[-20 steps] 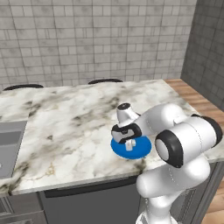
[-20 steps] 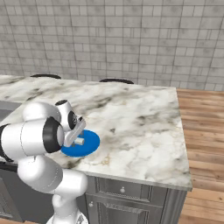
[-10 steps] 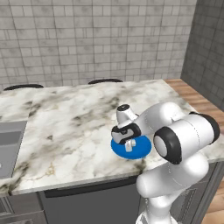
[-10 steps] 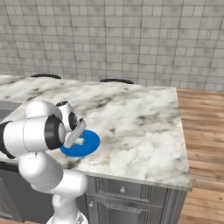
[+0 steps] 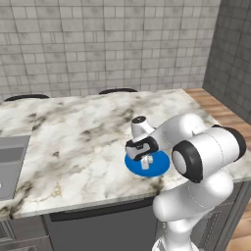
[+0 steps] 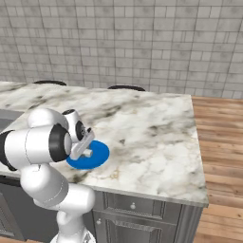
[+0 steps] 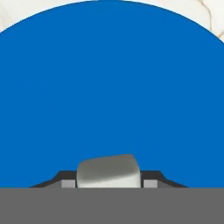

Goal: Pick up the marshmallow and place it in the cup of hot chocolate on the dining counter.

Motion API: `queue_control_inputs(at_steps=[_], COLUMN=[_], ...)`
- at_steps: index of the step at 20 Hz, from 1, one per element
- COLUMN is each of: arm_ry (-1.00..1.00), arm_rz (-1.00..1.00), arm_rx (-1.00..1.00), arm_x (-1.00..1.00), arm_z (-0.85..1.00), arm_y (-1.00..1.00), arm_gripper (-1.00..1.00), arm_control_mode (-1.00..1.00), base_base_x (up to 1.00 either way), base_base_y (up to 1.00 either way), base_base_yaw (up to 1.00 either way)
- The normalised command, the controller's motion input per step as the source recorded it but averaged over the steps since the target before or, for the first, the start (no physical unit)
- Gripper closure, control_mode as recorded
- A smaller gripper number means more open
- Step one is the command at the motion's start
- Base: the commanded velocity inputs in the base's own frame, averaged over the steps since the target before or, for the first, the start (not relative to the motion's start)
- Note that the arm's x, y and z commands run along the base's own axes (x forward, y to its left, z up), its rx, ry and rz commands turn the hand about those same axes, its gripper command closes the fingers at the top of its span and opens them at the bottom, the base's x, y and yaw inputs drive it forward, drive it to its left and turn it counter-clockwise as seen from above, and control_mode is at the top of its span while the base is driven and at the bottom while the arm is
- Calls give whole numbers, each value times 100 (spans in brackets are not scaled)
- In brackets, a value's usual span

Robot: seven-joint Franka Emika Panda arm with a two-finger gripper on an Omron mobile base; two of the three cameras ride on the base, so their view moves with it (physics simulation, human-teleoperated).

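The marshmallow (image 7: 109,170), a small white block, lies on the round blue plate (image 7: 109,87) near the front edge of the dining counter (image 5: 78,142). My gripper (image 7: 109,181) points straight down over the plate, with a dark fingertip pressed against each side of the marshmallow. From the base, the gripper (image 5: 147,159) and the marshmallow (image 6: 88,153) sit low over the plate (image 5: 159,167), and the arm's white elbow crowds the counter edge. The cup of hot chocolate is out of view.
A sink (image 5: 10,162) is set into the counter at the far left. Two black stool tops (image 5: 117,90) rise behind the counter's far edge, before a grey tiled wall. The counter ends at the right above a wooden floor (image 6: 223,142).
The fingers have closed in from wide open onto the marshmallow. The arm and the plate have shifted slightly.
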Motion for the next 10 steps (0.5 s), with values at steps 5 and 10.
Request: queue_control_inputs(at_steps=[5, 10], arm_ry=[0, 0], arm_rz=[0, 0], arm_rx=[0, 0], arm_x=[0, -1], arm_z=[0, 3], arm_y=[-7, -1], arm_gripper=[100, 100], arm_control_mode=[-100, -100], base_base_x=[0, 0], base_base_y=[0, 0], base_base_yaw=[0, 0])
